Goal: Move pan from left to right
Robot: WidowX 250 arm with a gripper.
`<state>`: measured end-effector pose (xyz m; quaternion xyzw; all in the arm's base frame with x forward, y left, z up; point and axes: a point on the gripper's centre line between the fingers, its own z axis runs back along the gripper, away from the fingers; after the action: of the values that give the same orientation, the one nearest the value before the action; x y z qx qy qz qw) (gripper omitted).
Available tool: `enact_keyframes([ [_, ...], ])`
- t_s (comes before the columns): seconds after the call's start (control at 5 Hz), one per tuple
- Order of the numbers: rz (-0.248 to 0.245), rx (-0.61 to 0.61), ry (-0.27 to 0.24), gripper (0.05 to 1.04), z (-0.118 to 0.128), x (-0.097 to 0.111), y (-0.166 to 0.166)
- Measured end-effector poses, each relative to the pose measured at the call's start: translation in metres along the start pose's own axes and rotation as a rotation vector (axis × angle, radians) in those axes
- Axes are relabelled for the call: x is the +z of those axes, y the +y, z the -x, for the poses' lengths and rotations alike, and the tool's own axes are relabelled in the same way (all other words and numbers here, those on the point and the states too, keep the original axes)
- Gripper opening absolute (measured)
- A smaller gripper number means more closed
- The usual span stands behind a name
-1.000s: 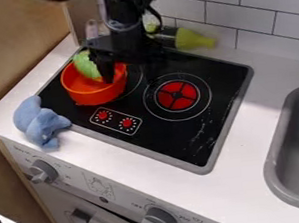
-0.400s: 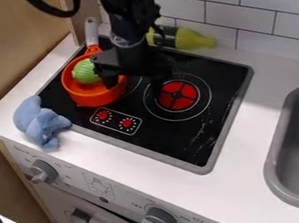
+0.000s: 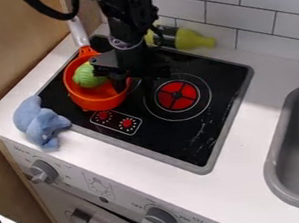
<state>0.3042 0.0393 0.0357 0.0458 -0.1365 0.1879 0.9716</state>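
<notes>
Evidently the orange pan (image 3: 96, 102) is the thing to shift. It sits upright at the left side of the black stove top (image 3: 182, 139), handle (image 3: 77, 31) towards the back-left corner, a green toy vegetable (image 3: 85, 76) inside. The hand (image 3: 135, 83) is wide, fingers apart, at the pan's right side: one finger (image 3: 119, 84) at the right rim, the other out over the stove. That placing would suit pinching the wall, leaving the vegetable clear. Firm contact can't be made out. Red burner (image 3: 177, 96) to the right, likely the goal. Next, I judge: close on the rim, then carry or drag right. An off-centre hold could tip or swivel the pan. Bottle (image 3: 191, 38) lies behind, out of the likely path.
</notes>
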Motion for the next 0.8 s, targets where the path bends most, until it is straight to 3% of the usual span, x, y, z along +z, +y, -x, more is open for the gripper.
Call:
enact_keyframes([
  [0.2,0.01,0.011,0.028,0.172,0.001,0.002,-0.002],
  [0.4,0.033,0.01,0.046,0.074,0.0,0.007,-0.002],
  [0.8,0.06,0.011,0.07,0.057,-0.006,0.025,-0.006],
])
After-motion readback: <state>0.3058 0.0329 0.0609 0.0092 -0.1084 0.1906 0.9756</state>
